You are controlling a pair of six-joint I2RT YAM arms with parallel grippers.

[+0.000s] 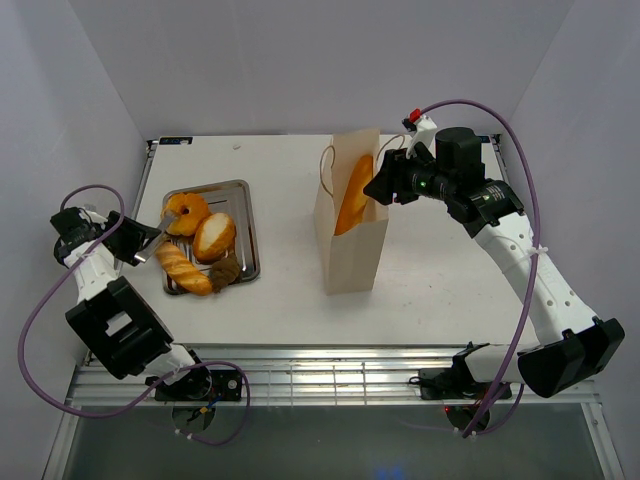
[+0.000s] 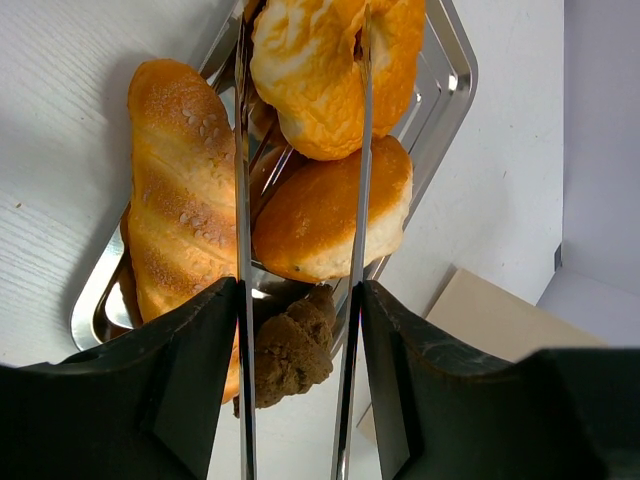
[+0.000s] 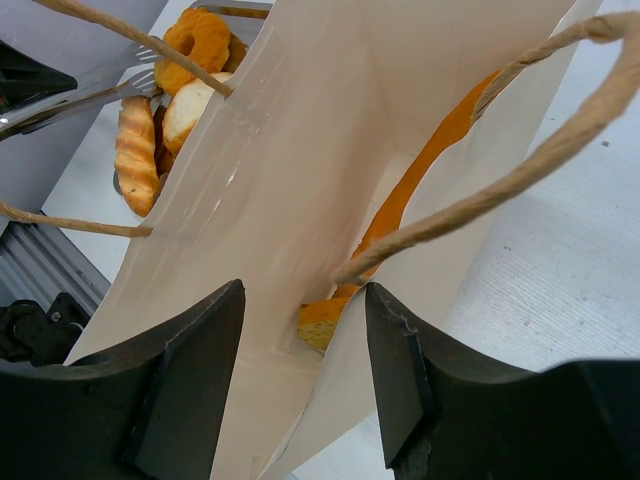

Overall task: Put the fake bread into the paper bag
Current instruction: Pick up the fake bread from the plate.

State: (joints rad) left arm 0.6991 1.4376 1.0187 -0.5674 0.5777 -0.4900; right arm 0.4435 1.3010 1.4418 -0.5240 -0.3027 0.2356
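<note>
The paper bag (image 1: 350, 255) hides part of the baguette (image 1: 353, 195).

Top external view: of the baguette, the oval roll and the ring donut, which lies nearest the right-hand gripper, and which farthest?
1. The baguette, standing in the paper bag, right beside the right gripper.
2. The oval roll, on the right half of the steel tray, left of the bag.
3. The ring donut, in the tray's far-left corner.
</note>
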